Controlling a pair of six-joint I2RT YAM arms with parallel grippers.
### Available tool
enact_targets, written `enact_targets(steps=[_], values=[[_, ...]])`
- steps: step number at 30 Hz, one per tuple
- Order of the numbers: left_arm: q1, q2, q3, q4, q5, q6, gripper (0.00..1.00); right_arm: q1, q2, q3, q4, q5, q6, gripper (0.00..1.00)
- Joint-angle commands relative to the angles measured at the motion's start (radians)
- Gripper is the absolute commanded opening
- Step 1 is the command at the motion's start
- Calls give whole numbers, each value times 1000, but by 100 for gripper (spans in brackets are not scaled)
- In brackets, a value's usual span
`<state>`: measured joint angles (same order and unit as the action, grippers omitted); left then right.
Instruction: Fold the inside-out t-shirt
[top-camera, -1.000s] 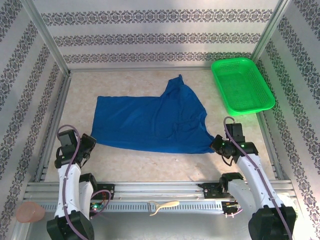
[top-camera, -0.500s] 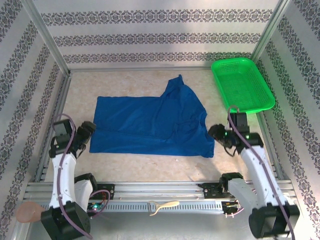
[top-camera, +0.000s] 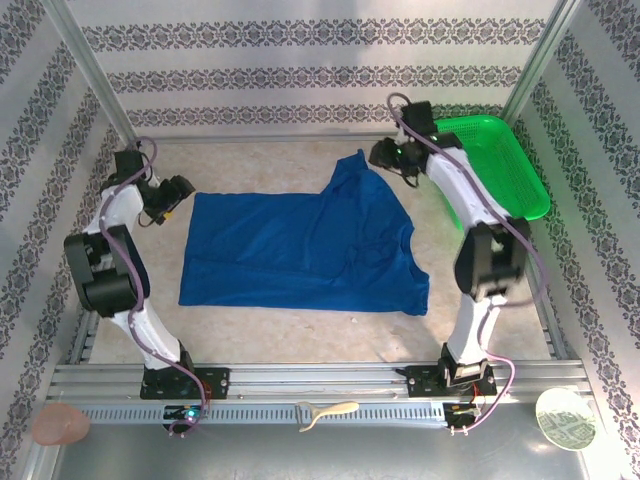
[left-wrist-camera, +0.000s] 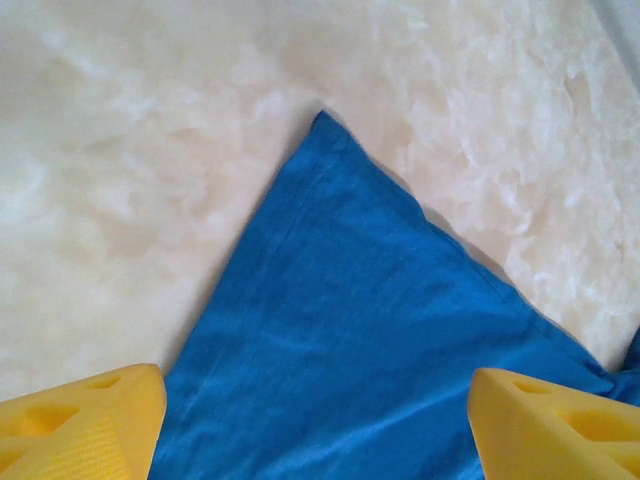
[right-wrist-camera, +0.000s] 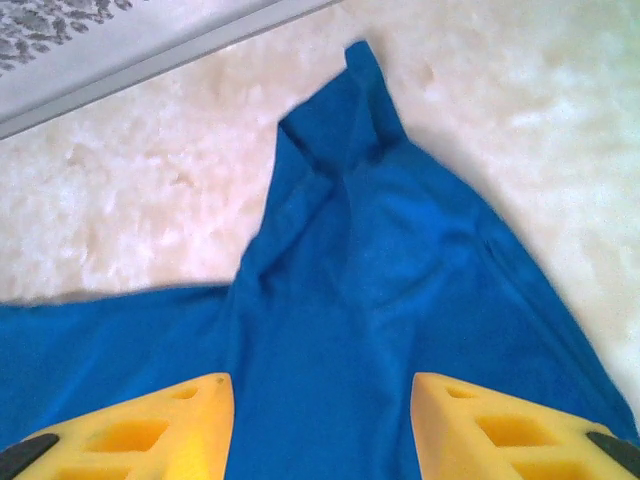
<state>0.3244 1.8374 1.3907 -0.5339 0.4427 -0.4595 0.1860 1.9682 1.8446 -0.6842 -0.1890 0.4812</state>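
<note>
The inside-out t-shirt (top-camera: 300, 245) lies spread in the middle of the table (top-camera: 300, 340), royal blue, its near edge straight and flat, with one peak of cloth jutting toward the far wall right of centre. Both arms, which a second ago crouched at the shirt's near corners with jaws pressed together, have let go and swung to the far side. The left gripper (top-camera: 172, 195) now hangs just beside the shirt's far-left corner. Its yellow fingers (left-wrist-camera: 90, 425) are spread wide, and the pointed corner lies on the table between them, not pinched. The right gripper (top-camera: 385, 155) hovers over the far peak, close to the green basket (top-camera: 485, 170). Its fingers (right-wrist-camera: 150, 430) are also parted above loose cloth, holding nothing. The near hem looks settled where it was dropped, so that stretch of the job appears done. The arms seem lined up to take the far edge and bring it toward the near side for a fold.
</note>
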Motion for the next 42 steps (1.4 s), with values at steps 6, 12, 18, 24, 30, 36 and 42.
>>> enact_targets(steps=[6, 12, 18, 24, 30, 36, 42], values=[[-24, 136, 137, -123, -30, 102, 80, 12, 434, 558, -136, 83, -110, 51], [-27, 179, 181, -133, -24, 114, 80, 10, 653, 818, -132, 110, -132, 52], [-31, 182, 190, -131, -10, 118, 80, 7, 761, 885, -71, 118, -122, 53], [-31, 181, 185, -120, 7, 111, 80, 4, 829, 930, -42, 104, -105, 54], [-39, 164, 172, -94, 33, 83, 80, -2, 882, 962, -4, 51, -30, 50], [-41, 153, 169, -86, 51, 71, 80, -22, 915, 973, 29, 0, 69, 44], [-42, 158, 169, -75, 54, 60, 80, -37, 939, 982, 32, -50, 123, 21]])
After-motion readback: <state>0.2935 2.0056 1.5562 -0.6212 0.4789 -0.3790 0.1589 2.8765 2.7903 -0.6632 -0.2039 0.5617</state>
